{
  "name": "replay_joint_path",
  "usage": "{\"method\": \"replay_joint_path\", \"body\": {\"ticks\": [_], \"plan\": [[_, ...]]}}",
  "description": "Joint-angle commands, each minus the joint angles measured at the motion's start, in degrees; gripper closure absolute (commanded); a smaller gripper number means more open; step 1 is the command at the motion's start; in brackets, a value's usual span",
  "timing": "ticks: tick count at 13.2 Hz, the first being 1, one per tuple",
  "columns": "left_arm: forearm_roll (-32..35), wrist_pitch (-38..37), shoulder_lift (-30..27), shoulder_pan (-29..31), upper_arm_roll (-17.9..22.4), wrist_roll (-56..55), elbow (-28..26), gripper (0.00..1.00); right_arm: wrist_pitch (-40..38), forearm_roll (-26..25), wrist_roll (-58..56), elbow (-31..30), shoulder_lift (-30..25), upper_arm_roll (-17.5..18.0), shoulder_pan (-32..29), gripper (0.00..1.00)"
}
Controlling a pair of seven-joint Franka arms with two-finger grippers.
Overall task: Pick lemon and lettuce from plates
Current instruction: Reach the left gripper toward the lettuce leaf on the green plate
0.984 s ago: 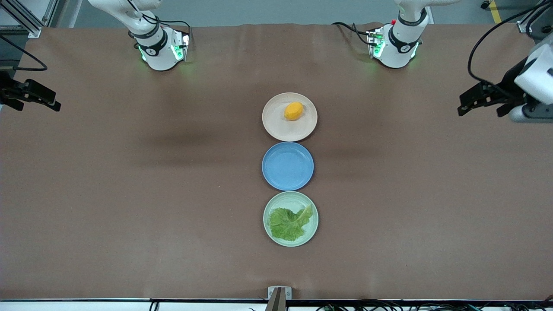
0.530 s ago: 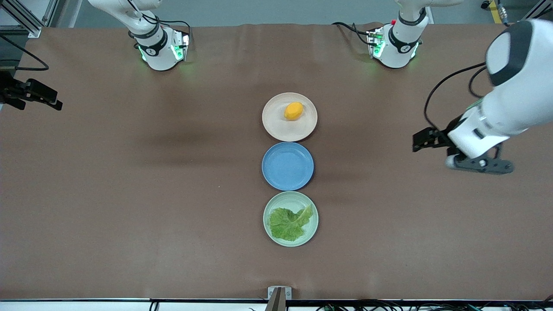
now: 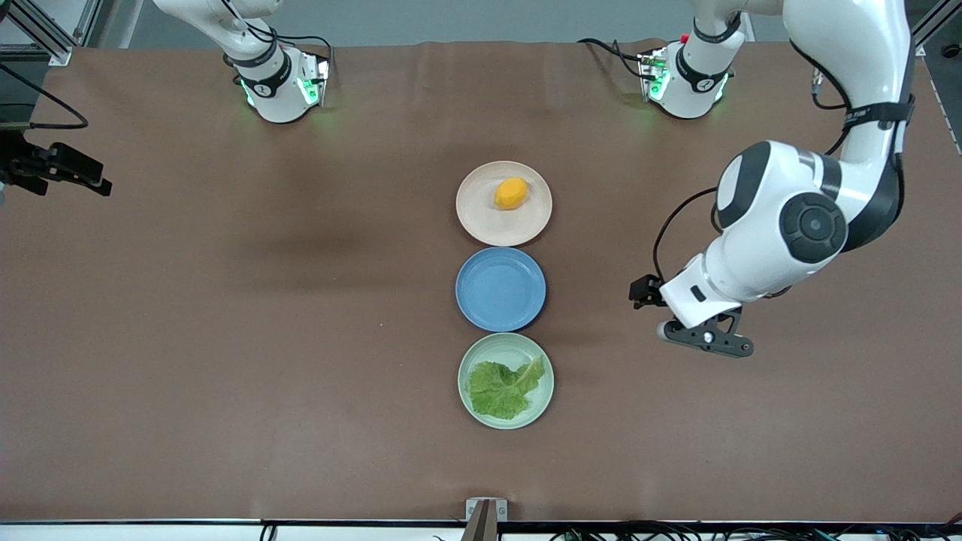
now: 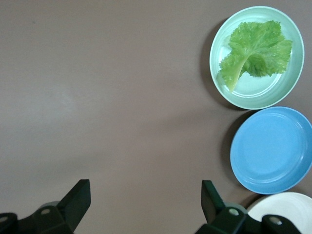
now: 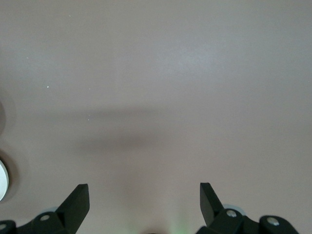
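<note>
The right gripper (image 3: 64,174) hangs over the bare brown surface (image 3: 225,338) at the right arm's end, well apart from every plate, its jaws released and holding nothing; this arm waits. Its wrist view shows only the two spread fingers (image 5: 78,202) over plain surface, with slivers of something pale at the frame's edge that cannot be identified.

In the middle of the surface three plates lie in a row. The beige-pink plate (image 3: 481,218) is farthest from the front camera and carries the lemon (image 3: 511,193), which lies off the plate's middle. The blue plate (image 3: 500,289) sits between, with nothing on it. The mint green plate (image 3: 473,353) is nearest the camera and holds the lettuce (image 3: 502,388), flat, its pale rib pointing toward the left arm's end.

The left gripper (image 3: 654,297) is over bare surface beside the blue plate, toward the left arm's end, clear of lemon and lettuce alike. The front view hides most of its fingers under the wrist; the left wrist view shows them wide apart (image 4: 80,197), released, with the lettuce (image 4: 256,48) in its mint green plate (image 4: 273,100), the blue plate (image 4: 273,151) and an edge of the beige-pink plate (image 4: 287,207) all off to one side. The lemon does not appear there.
</note>
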Motion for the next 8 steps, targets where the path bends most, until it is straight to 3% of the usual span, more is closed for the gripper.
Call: {"method": "replay_joint_path", "body": {"ticks": [1,4,8], "plan": [[1.4,1.2,2.9,-1.7,0.1,-0.2,1.6,0.0,0.6,0.6,-0.4,1.2,0.7,-0.1,-0.1,0.0],[1.3,7.3,6.9,-2.8,0.0,-0.2,1.8,0.0,2.5,-0.1,-0.4,1.3,2.5,-0.1,0.1,0.0],[2.8,14.1,14.2,-6.4,0.5,0.8,7.0,0.0,1.8,-0.1,0.3,1.2,5.9,0.2,1.2,0.0]]}}
